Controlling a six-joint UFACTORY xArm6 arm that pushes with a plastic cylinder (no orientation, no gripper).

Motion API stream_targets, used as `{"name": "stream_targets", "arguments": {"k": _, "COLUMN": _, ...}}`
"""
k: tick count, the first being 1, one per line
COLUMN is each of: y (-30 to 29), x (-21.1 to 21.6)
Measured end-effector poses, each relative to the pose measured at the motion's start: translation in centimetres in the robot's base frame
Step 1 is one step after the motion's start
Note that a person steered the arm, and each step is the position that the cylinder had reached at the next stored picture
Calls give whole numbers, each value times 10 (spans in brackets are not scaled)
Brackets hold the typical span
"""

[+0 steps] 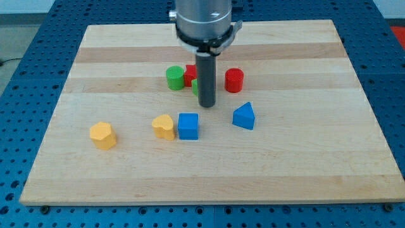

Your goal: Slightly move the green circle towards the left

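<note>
The green circle is a short green cylinder standing on the wooden board above the middle. A red block touches its right side. My tip is the lower end of the dark rod, below and to the right of the green circle and apart from it. A second green block is mostly hidden behind the rod, so its shape is unclear.
A red cylinder stands right of the rod. A blue triangular block lies lower right. A blue cube stands just right of a yellow block. Another yellow block lies at the left.
</note>
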State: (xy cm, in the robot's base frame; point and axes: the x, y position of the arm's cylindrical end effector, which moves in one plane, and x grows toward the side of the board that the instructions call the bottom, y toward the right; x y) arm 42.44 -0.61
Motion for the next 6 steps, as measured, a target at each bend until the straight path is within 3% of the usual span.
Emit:
{"name": "stream_targets", "arguments": {"k": 2, "y": -17, "x": -75}}
{"name": "stream_targets", "arguments": {"k": 3, "y": -20, "x": -69}}
{"name": "stream_targets", "arguments": {"k": 4, "y": -28, "x": -34}}
{"name": "stream_targets", "arguments": {"k": 6, "y": -92, "x": -43}}
